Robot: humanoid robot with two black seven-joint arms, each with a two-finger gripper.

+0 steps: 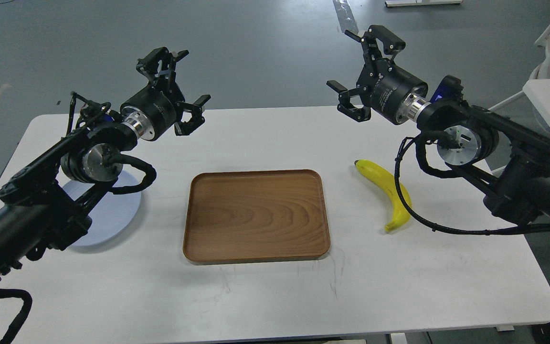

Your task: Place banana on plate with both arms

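Banana (389, 193) right of wooden tray (256, 216); plate (112, 212) left, under arm; left tool (179, 86) and right tool (358, 71) spread, empty.

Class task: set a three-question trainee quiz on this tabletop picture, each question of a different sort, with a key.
1. True or false: the banana lies on the plate.
2. What sits between banana and plate? A) wooden tray B) bowl C) cup
3. Fill in: both the left end effector and the right end effector hold ____.

Key: 1 false, it lies on the table; 2 A; 3 nothing, both are open in the air.
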